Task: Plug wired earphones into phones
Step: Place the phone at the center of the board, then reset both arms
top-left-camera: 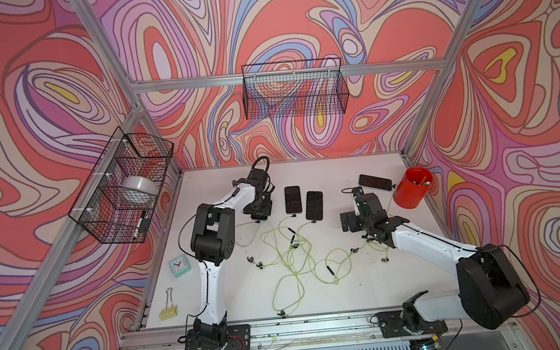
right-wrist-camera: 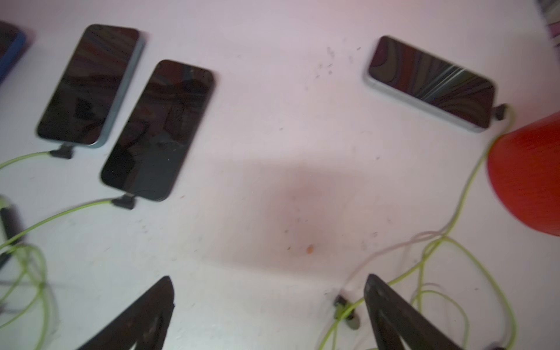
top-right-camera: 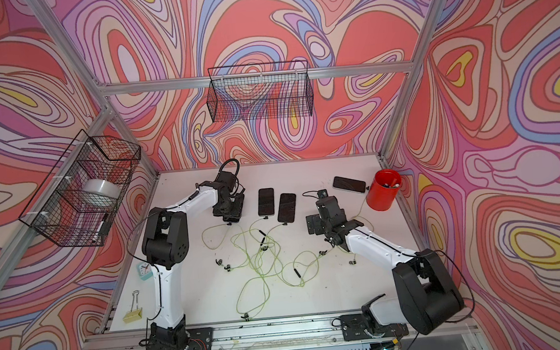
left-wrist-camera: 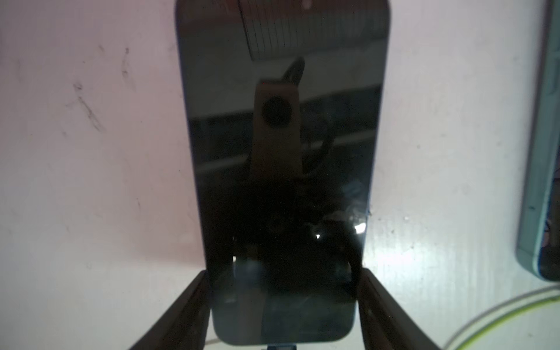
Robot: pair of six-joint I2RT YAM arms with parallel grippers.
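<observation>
— Where is the phone that matters now?

— The leftmost phone [left-wrist-camera: 281,151] lies flat on the white table [left-wrist-camera: 91,212]. Its long axis runs straight away from the left gripper [left-wrist-camera: 283,272], with the socket end nearest it. The fingers press on both long edges there, so it looks clamped across its width.

— Is it plugged in?

— In a top view a dark plug [top-left-camera: 257,220] on a yellow-green lead sits at that end. I cannot tell whether it is fully seated.

— And the others?

— One middle phone [right-wrist-camera: 91,85], its neighbour [right-wrist-camera: 157,130] and the rightmost phone [right-wrist-camera: 430,83], just beside the red cup [right-wrist-camera: 527,175], each show a plug at one end.

— The right gripper [right-wrist-camera: 269,278]?

— Its jaws are wide apart and empty, over bare table between the middle pair and the rightmost phone. It is well apart from the leftmost one, so the left arm is nearer.

— Is anything in the way?

— Loose earphone cables [top-left-camera: 292,257] tangle on the robot's side of the phones, and an earbud [right-wrist-camera: 345,306] lies just beside a right finger. I judge the right arm would have to cross both the tangle and the middle pair.
</observation>
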